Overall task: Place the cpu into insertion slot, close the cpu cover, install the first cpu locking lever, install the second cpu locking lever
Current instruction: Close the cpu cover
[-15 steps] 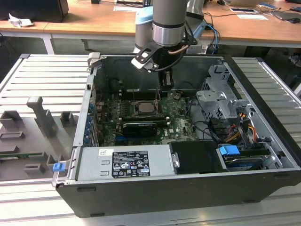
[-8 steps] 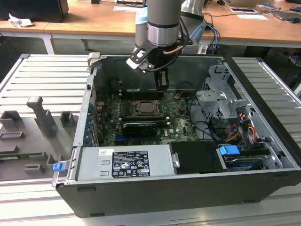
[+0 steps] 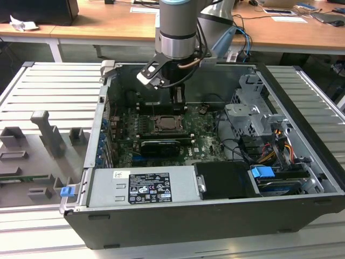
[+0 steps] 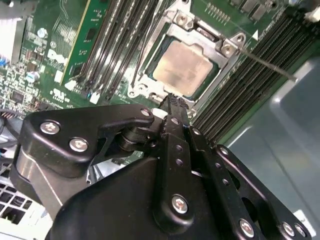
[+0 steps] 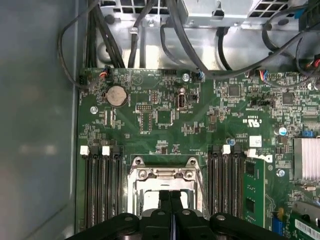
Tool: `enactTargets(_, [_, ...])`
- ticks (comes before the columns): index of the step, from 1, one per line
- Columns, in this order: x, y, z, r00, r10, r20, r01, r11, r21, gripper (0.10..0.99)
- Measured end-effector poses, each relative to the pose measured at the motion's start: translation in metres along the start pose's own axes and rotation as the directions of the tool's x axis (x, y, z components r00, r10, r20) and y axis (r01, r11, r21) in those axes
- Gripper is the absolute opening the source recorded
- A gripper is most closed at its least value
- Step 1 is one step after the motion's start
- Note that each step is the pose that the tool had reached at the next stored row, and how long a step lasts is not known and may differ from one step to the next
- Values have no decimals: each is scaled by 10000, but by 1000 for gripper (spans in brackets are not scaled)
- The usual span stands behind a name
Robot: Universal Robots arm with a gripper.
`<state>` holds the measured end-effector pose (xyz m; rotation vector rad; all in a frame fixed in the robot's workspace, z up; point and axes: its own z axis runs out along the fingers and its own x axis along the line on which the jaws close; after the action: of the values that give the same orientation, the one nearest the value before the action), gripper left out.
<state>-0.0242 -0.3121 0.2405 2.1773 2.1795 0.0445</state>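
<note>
1. Spreading across the exterior view, a ribbed metal bench [image 3: 48, 86] is carrying an open computer case [image 3: 302, 178] that is lying on its side.
2. The robot arm [image 3: 178, 27] is reaching down into the case from above, over the far half of the board.
3. A green motherboard [image 3: 207, 137] is lying flat on the case floor. A grey power supply box [image 3: 143, 186] is sitting along the case's near edge, and a metal drive cage [image 3: 253, 113] is standing towards the exterior view's right.
4. The pincer [image 3: 178, 100] [image 4: 172, 100] [image 5: 170, 194] is hanging just above the board with its two black fingers [image 5: 164, 200] pressed together, leaving no gap and gripping nothing. Its tip is poised over one edge of the socket; whether it is touching the metal there I cannot tell.
5. The insertion slot [image 3: 167, 124] [image 4: 144, 84] is sitting between two banks of long black memory slots [image 4: 255, 75] [image 5: 102, 190], with a green memory card [image 4: 80, 45] standing in one of them.
6. The cpu cover [image 4: 197, 29] [image 5: 162, 173] is lying down flat on the socket, its frame running round the chip.
7. The cpu [image 4: 182, 67] is resting inside the insertion slot, its pale silvery face showing through the cover's cut-out.
8. A thin metal rod [image 4: 270, 65] is slanting out from one corner of the socket over the neighbouring memory slots.
</note>
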Motion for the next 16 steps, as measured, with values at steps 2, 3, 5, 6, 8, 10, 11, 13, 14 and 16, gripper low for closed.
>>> enactTargets(2, [1,-61,8,10000,-1,-1,1,10000,-1,106])
enactTargets(3, [1,-102,12,10000,-1,-1,1,10000,-1,106])
enactTargets(5, [1,-170,16,10000,-1,-3,1,10000,-1,106])
enactTargets(6, [1,-188,16,10000,-1,-2,1,10000,-2,106])
enactTargets(8, [1,-218,17,10000,0,-2,0,10000,-2,106])
enactTargets(10, [1,-236,18,10000,0,-2,0,10000,-1,106])
enactTargets(11, [1,-245,19,10000,-1,-2,1,10000,-1,106])
enactTargets(13, [1,-258,20,10000,-1,-3,1,10000,-1,106])
enactTargets(14, [1,-265,21,10000,-1,-2,1,10000,-1,106])
enactTargets(16, [1,-279,23,10000,-1,-2,1,10000,0,106])
